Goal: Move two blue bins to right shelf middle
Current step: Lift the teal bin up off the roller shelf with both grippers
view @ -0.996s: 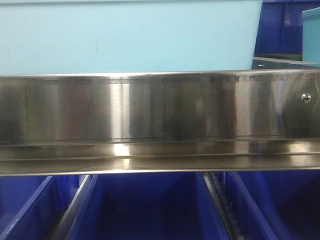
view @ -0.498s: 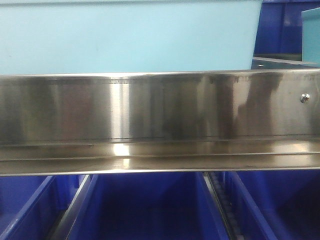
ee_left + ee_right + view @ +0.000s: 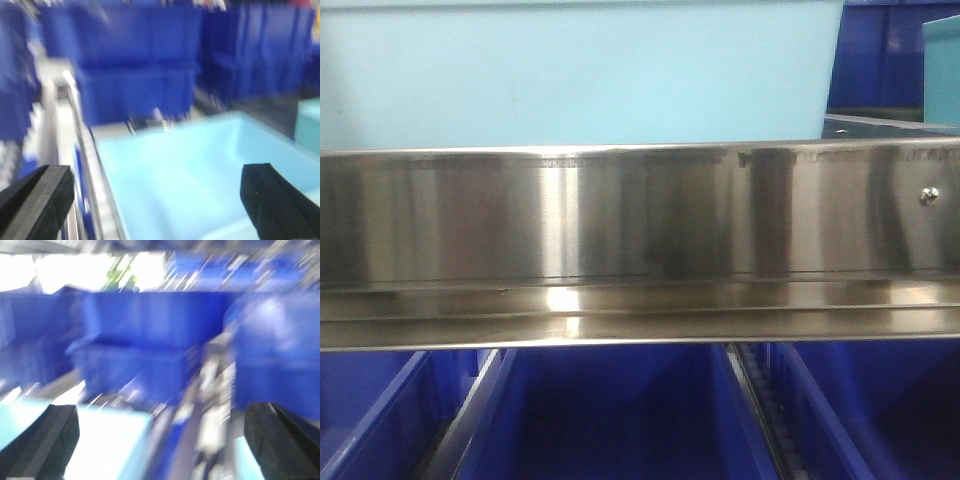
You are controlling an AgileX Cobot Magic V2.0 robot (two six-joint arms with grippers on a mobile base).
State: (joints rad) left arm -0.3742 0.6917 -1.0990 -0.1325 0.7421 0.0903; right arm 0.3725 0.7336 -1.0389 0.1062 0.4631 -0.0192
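A pale blue bin [image 3: 580, 70] fills the shelf level above the steel rail [image 3: 640, 215] in the front view. Dark blue bins [image 3: 620, 410] stand on the level below it. In the left wrist view my left gripper [image 3: 157, 200] is open over the inside of a pale blue bin [image 3: 190, 170], with nothing between its fingers [image 3: 37, 202]. The right wrist view is heavily blurred. There my right gripper [image 3: 160, 440] is open, above the gap between a pale blue bin [image 3: 105, 440] and the shelf post. Neither gripper shows in the front view.
Stacked dark blue bins [image 3: 135, 70] stand behind the pale one, and more dark blue bins [image 3: 145, 345] fill the right wrist background. A steel shelf edge [image 3: 85, 150] runs along the pale bin's left side. Another pale bin's corner [image 3: 309, 125] sits at the right.
The dark reflections on the steel rail have shifted sideways, near its right end most of all. The bins in the front view have not moved.
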